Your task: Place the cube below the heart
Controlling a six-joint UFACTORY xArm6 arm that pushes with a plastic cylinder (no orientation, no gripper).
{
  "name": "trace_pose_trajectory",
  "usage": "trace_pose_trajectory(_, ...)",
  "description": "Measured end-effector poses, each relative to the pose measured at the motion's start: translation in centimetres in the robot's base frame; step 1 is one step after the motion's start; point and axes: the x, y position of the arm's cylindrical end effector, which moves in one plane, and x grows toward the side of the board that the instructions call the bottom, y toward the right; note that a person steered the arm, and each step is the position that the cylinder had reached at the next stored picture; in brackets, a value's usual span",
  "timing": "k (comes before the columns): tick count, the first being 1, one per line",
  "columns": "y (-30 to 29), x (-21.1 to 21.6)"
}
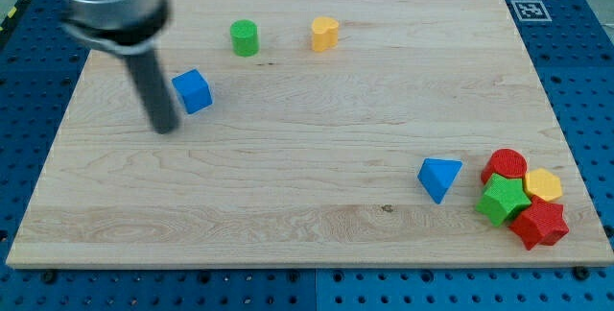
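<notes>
The blue cube [193,91] lies on the wooden board at the upper left. The yellow heart [324,34] lies near the view's top, up and to the right of the cube. My tip [166,126] rests on the board just left of and slightly below the cube, close to it; whether it touches the cube cannot be told. The rod rises from the tip toward the view's top left.
A green cylinder [245,37] stands between cube and heart near the top. A blue triangular block [439,177] lies at the lower right. Beside it is a cluster: red cylinder [506,165], yellow hexagon [543,185], green star [505,201], red star [539,224].
</notes>
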Motion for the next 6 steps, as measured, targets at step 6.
trace_pose_trajectory(6, 14.3, -1.8)
